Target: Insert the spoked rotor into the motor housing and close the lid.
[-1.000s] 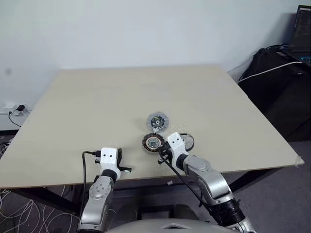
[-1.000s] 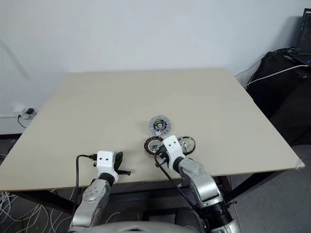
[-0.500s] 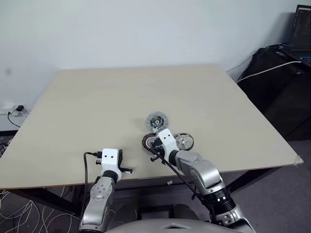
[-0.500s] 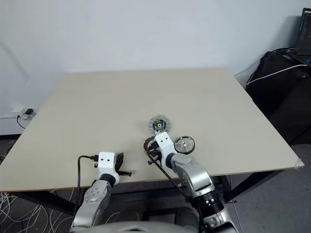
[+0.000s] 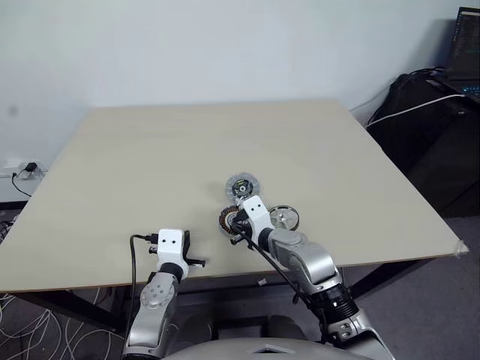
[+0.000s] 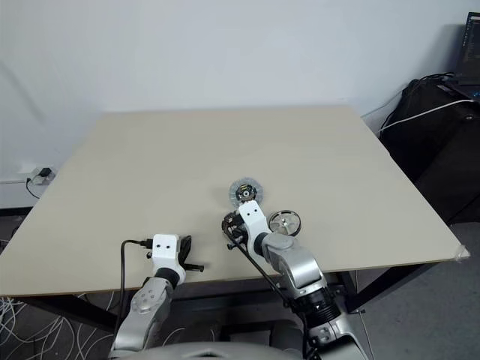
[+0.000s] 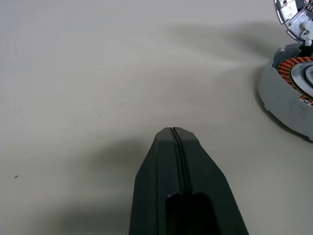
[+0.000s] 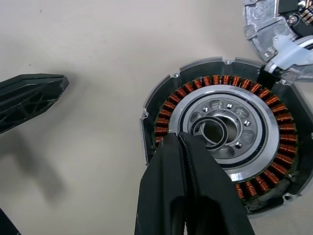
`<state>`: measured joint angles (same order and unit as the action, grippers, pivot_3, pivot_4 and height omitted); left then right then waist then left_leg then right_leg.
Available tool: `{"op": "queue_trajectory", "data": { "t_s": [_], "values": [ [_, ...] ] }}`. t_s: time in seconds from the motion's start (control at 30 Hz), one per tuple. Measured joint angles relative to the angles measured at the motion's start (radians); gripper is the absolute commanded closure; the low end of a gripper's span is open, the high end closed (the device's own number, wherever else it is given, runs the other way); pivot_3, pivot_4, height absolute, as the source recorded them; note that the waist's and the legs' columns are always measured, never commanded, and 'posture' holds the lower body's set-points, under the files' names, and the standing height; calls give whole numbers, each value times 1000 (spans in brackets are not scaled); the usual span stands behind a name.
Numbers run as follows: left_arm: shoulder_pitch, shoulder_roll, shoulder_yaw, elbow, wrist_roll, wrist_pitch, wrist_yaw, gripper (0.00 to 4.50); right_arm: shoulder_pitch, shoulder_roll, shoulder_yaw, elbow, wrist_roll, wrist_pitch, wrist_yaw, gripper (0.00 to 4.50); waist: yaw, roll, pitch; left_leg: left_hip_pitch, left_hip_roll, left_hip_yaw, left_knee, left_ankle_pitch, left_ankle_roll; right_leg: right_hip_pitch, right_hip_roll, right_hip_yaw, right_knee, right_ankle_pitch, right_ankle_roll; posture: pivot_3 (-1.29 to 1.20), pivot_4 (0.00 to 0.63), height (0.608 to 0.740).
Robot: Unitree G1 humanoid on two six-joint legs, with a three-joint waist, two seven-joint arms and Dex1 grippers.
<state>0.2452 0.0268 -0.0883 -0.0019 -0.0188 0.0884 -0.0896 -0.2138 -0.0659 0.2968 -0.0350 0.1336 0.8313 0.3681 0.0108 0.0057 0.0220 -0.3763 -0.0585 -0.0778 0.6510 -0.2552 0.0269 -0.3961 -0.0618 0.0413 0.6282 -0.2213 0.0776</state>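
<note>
Motor housing holds no rotor; spoked rotor on table at its 3 o'clock, lid at 12. Both grippers' jaws closed, empty: right gripper over housing, left gripper over bare table.

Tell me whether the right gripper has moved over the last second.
Yes. The right gripper has shifted leftward: before it lay between the motor housing and the spoked rotor; now it sits over the housing, with the rotor fully exposed.

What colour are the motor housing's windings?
Copper-orange, ringing the silver hub of the motor housing; clearest in the right wrist view.
</note>
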Motion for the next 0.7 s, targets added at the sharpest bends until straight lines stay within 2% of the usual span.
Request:
{"op": "queue_trajectory", "data": {
  "t_s": [0.7],
  "values": [
    [-4, -3, 0, 0, 0, -1, -8, 4500, -14, 8, -11, 23, 0, -21, -6, 4454, -9, 0, 0, 0, 0, 0, 0, 0, 0, 0, 0, 0, 0, 0, 0, 0, 0, 740]
  ]
}}
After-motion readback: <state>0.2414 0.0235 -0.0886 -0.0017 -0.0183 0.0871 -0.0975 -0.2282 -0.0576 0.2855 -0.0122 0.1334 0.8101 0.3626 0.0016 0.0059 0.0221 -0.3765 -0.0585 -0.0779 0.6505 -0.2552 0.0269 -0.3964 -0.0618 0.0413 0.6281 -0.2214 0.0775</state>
